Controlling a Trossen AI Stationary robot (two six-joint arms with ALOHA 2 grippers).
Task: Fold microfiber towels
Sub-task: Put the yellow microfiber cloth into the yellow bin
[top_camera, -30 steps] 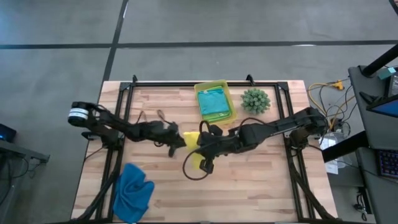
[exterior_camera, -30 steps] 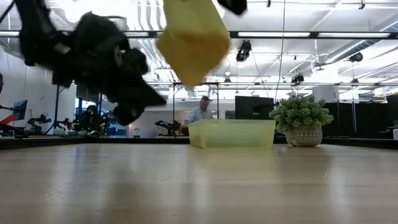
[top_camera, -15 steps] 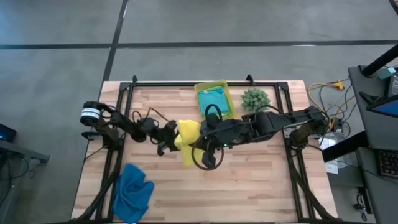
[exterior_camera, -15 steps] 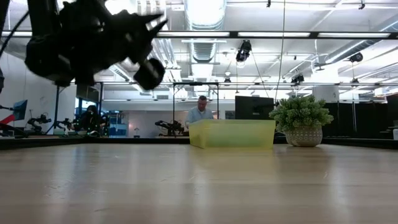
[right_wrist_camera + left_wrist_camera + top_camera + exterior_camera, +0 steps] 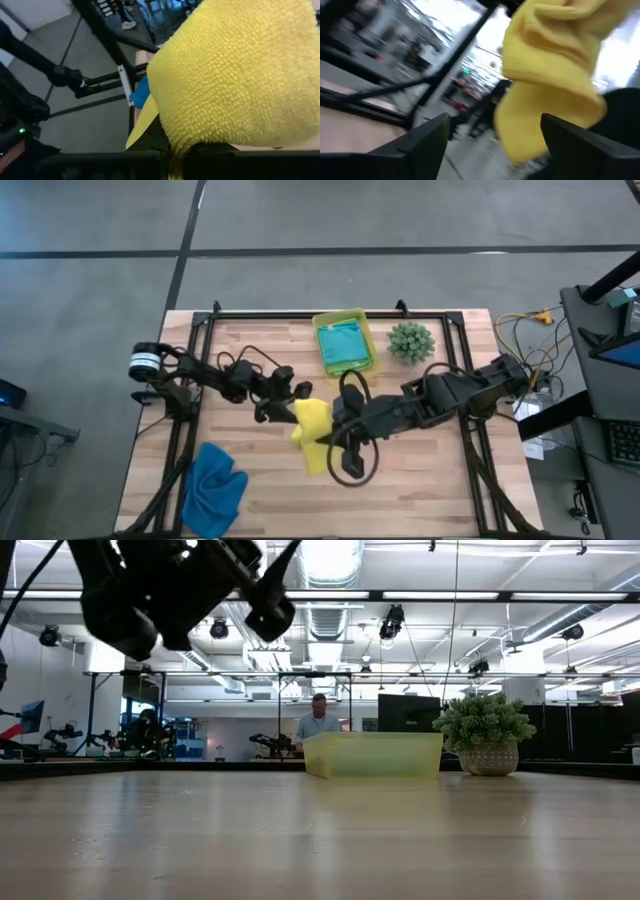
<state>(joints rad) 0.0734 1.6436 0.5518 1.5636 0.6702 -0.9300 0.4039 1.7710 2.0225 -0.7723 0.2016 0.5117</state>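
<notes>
The yellow towel [image 5: 312,432] hangs bunched over the table's middle, with my right gripper [image 5: 328,436] shut on it; it fills the right wrist view [image 5: 235,70]. Just to its left, my left gripper [image 5: 290,397] stands open and tipped upward. In the left wrist view the yellow towel [image 5: 547,75] shows beyond my left gripper [image 5: 495,122], between its spread fingers. A blue towel [image 5: 214,490] lies crumpled at the near left corner. A teal towel [image 5: 345,345] lies in the bin [image 5: 366,330]. My right gripper pinches a bunched, folded part of the yellow towel [image 5: 200,137] between its two fingers; the towel bulges out over the fingers and hides the place of contact. The fingers come slanting down from the table's right. The towel hangs below them, clear of the table.
The yellow-green bin [image 5: 372,755] stands at the far middle, and a small green plant [image 5: 410,341] stands to its right. Black frame rails [image 5: 190,380] run along both sides of the table. A person [image 5: 320,722] shows in the room behind.
My right gripper has risen with the yellow towel, which has gone out of the top of the low view. My left gripper has risen, tipped upward and opened beside the towel.
</notes>
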